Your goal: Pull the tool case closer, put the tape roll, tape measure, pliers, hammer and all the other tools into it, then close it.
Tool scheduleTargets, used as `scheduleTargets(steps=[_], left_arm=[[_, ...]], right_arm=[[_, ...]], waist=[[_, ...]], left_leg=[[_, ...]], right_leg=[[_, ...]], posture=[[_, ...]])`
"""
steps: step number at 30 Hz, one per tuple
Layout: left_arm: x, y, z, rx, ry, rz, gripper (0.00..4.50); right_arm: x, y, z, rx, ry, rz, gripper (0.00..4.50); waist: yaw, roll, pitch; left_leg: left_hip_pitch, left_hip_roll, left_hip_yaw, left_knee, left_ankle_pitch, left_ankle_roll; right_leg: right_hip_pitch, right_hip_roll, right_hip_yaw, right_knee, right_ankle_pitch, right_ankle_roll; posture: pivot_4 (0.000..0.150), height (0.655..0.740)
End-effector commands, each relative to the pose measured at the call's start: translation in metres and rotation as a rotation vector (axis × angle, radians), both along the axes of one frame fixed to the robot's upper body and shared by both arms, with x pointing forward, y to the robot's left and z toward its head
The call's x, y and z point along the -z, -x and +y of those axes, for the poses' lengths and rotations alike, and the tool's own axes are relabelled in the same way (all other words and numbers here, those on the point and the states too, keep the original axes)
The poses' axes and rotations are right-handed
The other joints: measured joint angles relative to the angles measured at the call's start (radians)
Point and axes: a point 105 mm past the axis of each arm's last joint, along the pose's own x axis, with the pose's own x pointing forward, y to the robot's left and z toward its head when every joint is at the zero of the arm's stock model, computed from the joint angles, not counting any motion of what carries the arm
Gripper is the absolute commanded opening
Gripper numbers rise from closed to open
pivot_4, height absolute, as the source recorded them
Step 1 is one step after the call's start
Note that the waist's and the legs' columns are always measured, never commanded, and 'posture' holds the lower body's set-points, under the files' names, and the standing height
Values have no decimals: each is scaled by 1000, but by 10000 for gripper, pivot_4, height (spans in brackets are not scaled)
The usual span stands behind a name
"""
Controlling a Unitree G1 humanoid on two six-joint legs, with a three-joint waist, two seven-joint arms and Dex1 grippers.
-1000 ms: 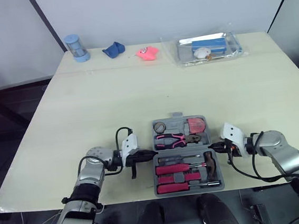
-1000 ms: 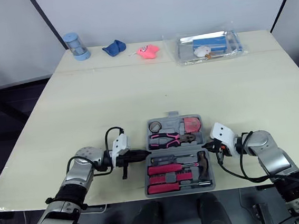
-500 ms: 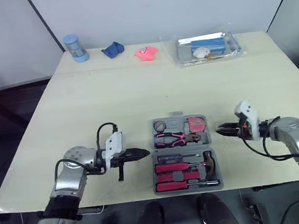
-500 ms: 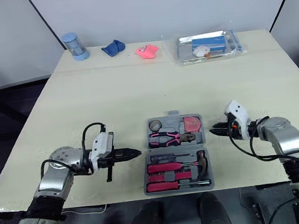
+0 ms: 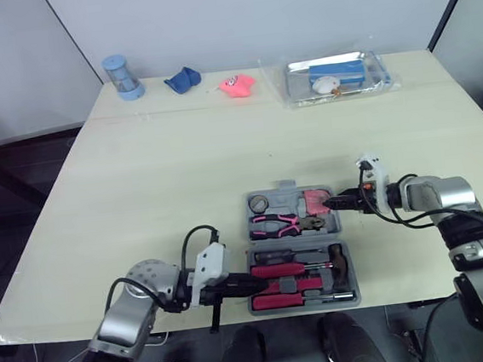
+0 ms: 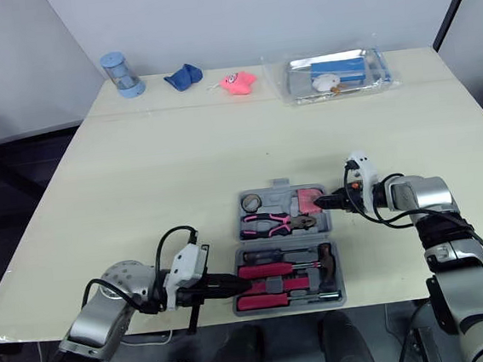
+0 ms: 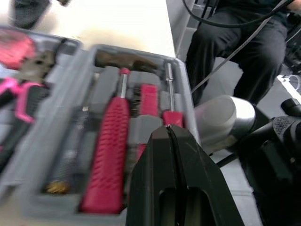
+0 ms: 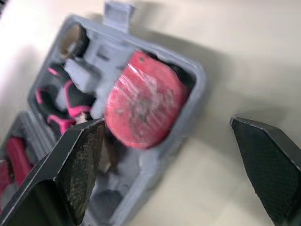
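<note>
The left arm is extended low along the near table edge. The left gripper (image 5: pixel 248 282) is pressed fully together, with nothing held, and its tip is above the left side of the tool case (image 5: pixel 342 227). The right arm is bent inward from the right. The right gripper (image 5: pixel 331 200) is spread wide and holds nothing. Its fingers (image 8: pixel 77 160) are set on either side of the case's far right corner.

One case is noted, open flat at the near middle of the table (image 5: pixel 164 171), between both arms. In the far half are counted one tape roll (image 5: pixel 259 203), one red tape measure (image 5: pixel 316 199) and one pair of pliers (image 5: pixel 282 224). In the near half are counted one hammer (image 5: pixel 338 261), one pink-handled screwdriver, one dark-handled screwdriver and one pink bit holder.

Well apart, along the far edge, are recorded a blue canister (image 5: pixel 123 77), a blue cloth (image 5: pixel 184 79), a pink toy (image 5: pixel 238 85) and a clear tray (image 5: pixel 377 82).
</note>
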Motion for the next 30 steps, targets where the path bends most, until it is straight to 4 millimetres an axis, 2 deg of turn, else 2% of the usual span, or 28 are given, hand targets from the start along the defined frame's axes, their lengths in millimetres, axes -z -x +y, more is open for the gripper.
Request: scheduleTargets(steps=[1,7,16,21,30], left_arm=[[7,1,-5,-2,-51,-19,0],[20,-2,-5,-28,-108,15,0],[37,-2,0,-12,-172,28,0],[39,-2,1,-12,-172,33,0],[35,-4,1,-28,-144,28,0]], right_arm=[[-1,1,15,-22,-59,44,44387],[-6,-1,27,-19,-200,101,44387],[-3,2,31,-99,-342,57,44387],[-8,3,32,-144,-400,26,44387],[-30,11,30,-252,-508,-36,44387]], waist=[[-4,0,0],[-3,0,0],[-6,0,0],[-6,0,0],[-6,1,0]], left_leg=[[0,0,0,0,0,0],[0,0,0,0,0,0],[1,0,0,0,0,0],[1,0,1,-1,0,0],[1,0,0,0,0,0]], right_leg=[[0,0,0,0,0,0],[0,0,0,0,0,0],[0,0,0,0,0,0],[0,0,1,0,0,0],[0,0,1,0,0,0]], posture=[[1500,7400],[1500,7400],[1500,7400],[1500,7400],[1500,7400]])
